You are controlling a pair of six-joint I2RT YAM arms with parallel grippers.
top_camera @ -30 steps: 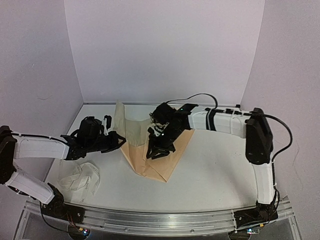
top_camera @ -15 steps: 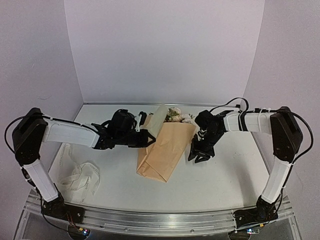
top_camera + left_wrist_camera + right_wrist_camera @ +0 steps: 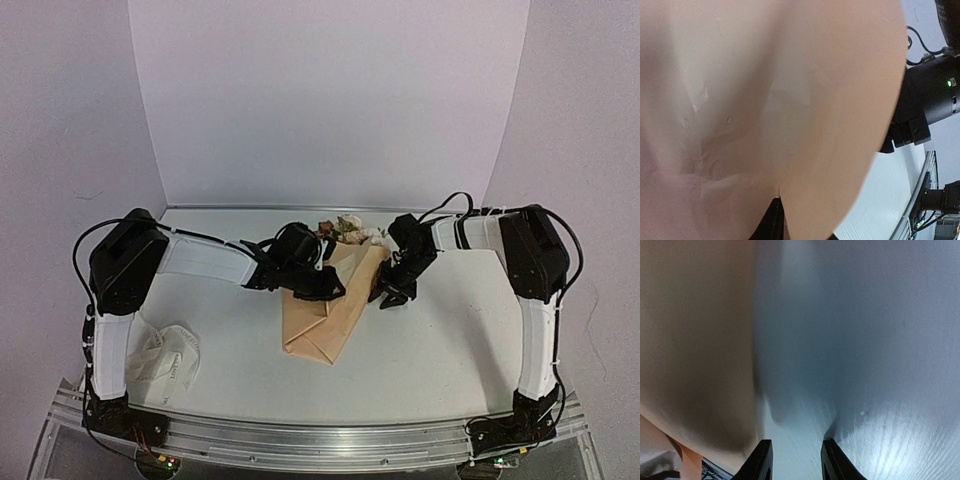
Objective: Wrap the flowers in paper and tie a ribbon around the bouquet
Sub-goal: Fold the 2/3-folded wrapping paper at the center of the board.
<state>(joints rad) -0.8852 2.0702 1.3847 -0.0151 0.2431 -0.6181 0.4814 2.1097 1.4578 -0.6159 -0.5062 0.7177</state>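
Tan-brown kraft paper sheet in the top view now lies as a rough cone on the white table. A second ago its left flap stood up, pinched at the left, while my right gripper pressed the middle. Since then my left gripper has carried that flap across to the middle, and the right one has pulled off to just beside the paper's right edge. The small bunch of white, cream and peach flowers shows its heads at the far, wide end. I judge the first fold about done. The long cream-white ribbon lies heaped at the near left, well apart and untouched, so the tying is all still to do.

The left wrist camera adds what the top view cannot: paper fills nearly the whole view, very close, with one dark finger just showing beneath its edge. I cannot tell from this, or from above, whether those jaws grip the flap or have begun to let go. The right arm's black housing looms just past the paper's edge.

The right wrist camera settles its own tool. The two fingertips stand partly apart with bare table between them and nothing in hold. The paper's edge lies close on one side, blurred.
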